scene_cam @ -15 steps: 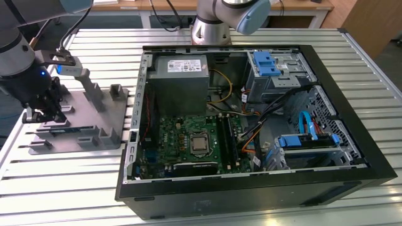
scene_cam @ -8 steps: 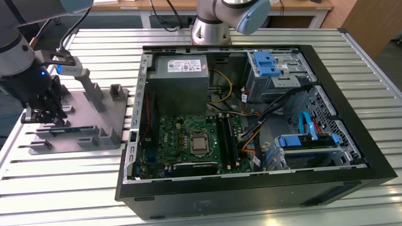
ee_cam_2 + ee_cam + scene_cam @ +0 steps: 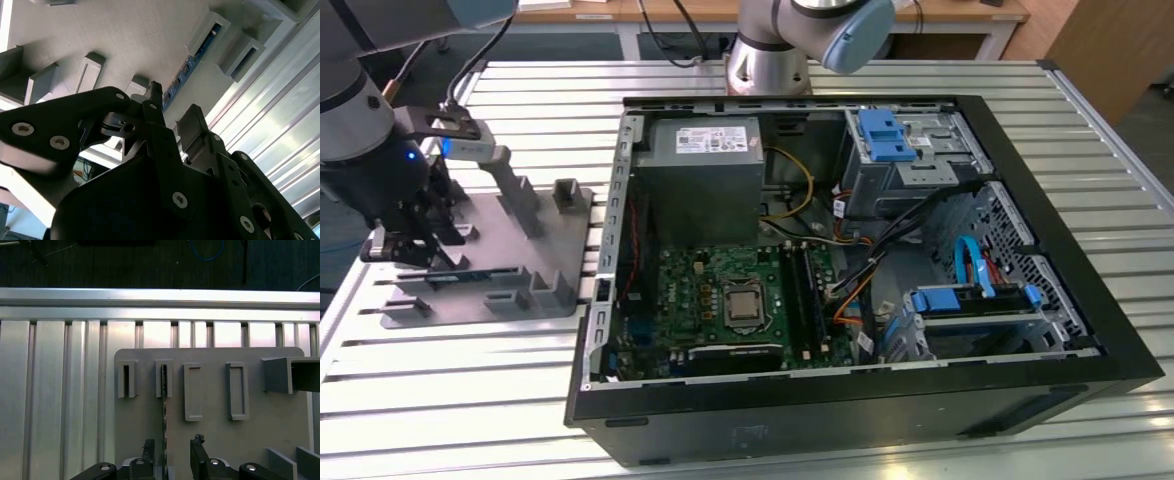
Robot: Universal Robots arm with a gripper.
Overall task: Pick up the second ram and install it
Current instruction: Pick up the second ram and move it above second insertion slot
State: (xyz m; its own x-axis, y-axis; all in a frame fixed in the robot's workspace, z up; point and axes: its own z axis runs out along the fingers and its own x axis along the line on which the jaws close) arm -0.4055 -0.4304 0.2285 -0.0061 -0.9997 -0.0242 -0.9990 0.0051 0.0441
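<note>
Over the grey tray [image 3: 520, 230] at the exterior view's left, my gripper [image 3: 411, 255] hangs low above the ram [image 3: 460, 273]. The ram stands on its long edge in the tray's slotted posts (a thin dark strip with a bluish-green tint), and it is in the tray, not in the computer.

In the first wrist view I see the ram [image 3: 163, 405] edge-on. It runs from one slotted post down into the gap of my gripper [image 3: 172, 450]. One fingertip [image 3: 148, 445] sits just beside it, and the other [image 3: 196, 444] stands further off on the far side. My jaws are parted, wider than the stick is thick, and straddle its near end. I can make out a sliver of tray [image 3: 215, 440] between the ram and each pad, so nothing is clamped.

The second wrist view shows the same from a slant. The ram [image 3: 192, 65] stretches away across the tray [image 3: 125, 40], and its near end drops behind my gripper [image 3: 172, 117].

The tray lies on a slatted metal table [image 3: 454, 380]. Just beside it, toward the exterior view's right, stands the open case [image 3: 854, 420] with its motherboard [image 3: 707, 290] exposed, well apart from my fingers.
</note>
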